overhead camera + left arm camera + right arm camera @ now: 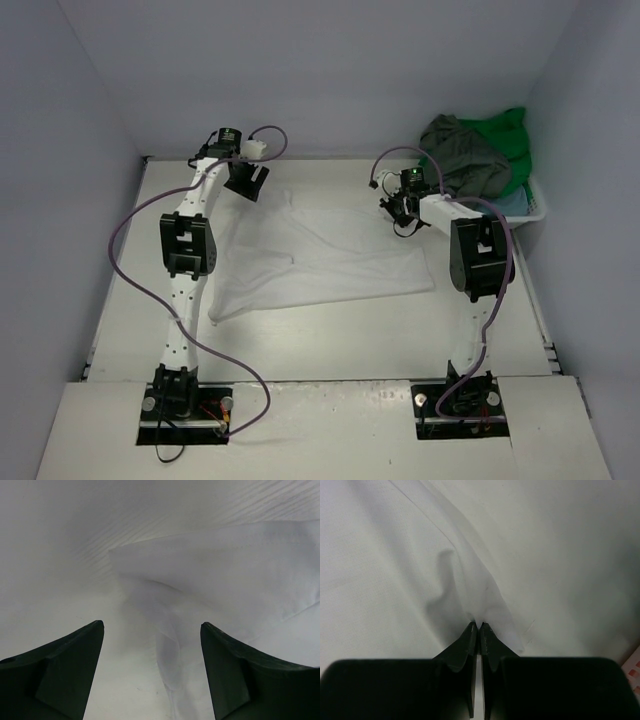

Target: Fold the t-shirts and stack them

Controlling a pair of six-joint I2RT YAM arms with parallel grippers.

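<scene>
**tinker42:** why's the right gripper (479, 625) parked on the cloth like that?

**foldbot_fan:** its jaws are pressed together right where the creases run in, so it looks like it's pinching a ridge of the white t-shirt (320, 262) on the shirt's right side. I'd guess that's to anchor or lift that side for a fold. The left gripper (151, 625) is the opposite — jaws spread wide, nothing between them, hanging over a rumpled corner at the shirt's far left edge. My read is it's lining up a grab there.

**tinker42:** and the shirt itself?

**foldbot_fan:** lying mostly flat in the middle of the table (350, 340), between the two arms, unfolded as far as I can tell — thin, a bit see-through where it doubles over, with long soft wrinkles across it. The rest are heaped in the basket (538, 208) at the far right: grey-olive shirt (462, 158) on top, green shirt (510, 135) behind, a sliver of light blue shirt (515, 203) underneath. So stacking hasn't started, I'd say.
</scene>
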